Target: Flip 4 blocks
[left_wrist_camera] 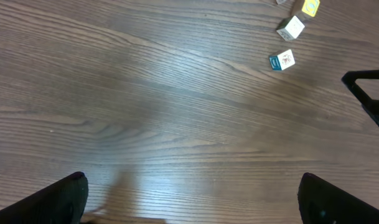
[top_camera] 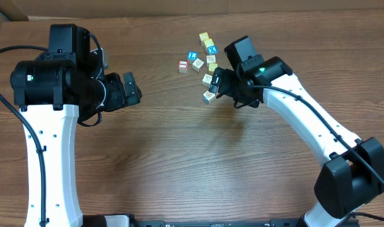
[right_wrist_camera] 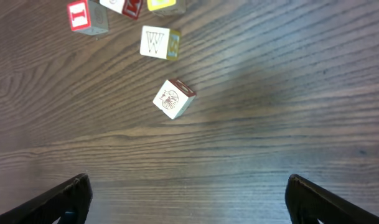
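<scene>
Right now the blocks [top_camera: 198, 64] lie in a loose scatter on the far side of the desk [top_camera: 179, 164], right of centre, most too small to read from overhead. The blue-faced block [top_camera: 192, 55] and the red-faced block [top_camera: 183, 65] sit at the scatter's left edge, just beside each other. The right gripper [top_camera: 215, 82] hovers at the near edge of the scatter, and its black body hides part of it. Its fingers [right_wrist_camera: 65, 199] stand wide apart with nothing between them. Below it lie two pale blocks, apart from each other: the picture block [right_wrist_camera: 173, 98], turned cornerwise, its drawing hard to make out, and the W block [right_wrist_camera: 157, 42] beyond it. More blocks are cut off by the top of the right wrist view. The left gripper [top_camera: 135, 89] hangs well to the left, spread wide and empty. Only its fingertips [left_wrist_camera: 58, 199] show in its own view.
</scene>
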Controlling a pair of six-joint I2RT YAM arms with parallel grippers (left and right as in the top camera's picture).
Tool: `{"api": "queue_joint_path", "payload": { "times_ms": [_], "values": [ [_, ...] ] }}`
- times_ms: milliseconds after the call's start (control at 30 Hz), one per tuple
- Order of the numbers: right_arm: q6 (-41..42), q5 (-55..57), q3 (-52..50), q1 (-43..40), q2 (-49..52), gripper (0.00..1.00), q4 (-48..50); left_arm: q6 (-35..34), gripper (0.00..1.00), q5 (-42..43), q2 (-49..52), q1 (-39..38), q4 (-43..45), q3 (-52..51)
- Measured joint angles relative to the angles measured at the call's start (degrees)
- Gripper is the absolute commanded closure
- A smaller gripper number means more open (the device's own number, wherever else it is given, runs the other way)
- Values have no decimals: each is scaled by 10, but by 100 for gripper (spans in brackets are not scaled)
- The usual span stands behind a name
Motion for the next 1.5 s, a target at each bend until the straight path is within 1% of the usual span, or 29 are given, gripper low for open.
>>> {"api": "queue_joint_path", "payload": {
  "times_ms": [433, 1000, 1267, 1500],
  "values": [
    [0, 40, 0, 4, 0, 0, 73, -2, 0, -5, 0, 0, 0, 0],
    [0, 76, 0, 4, 3, 0, 113, -2, 0, -6, 0, 0, 0, 0],
    [0, 94, 0, 4, 50, 0, 139, -2, 0, -6, 0, 0, 0, 0],
    [-17, 95, 0, 4, 99, 0, 178, -2, 0, -6, 0, 0, 0, 0]
  ]
}}
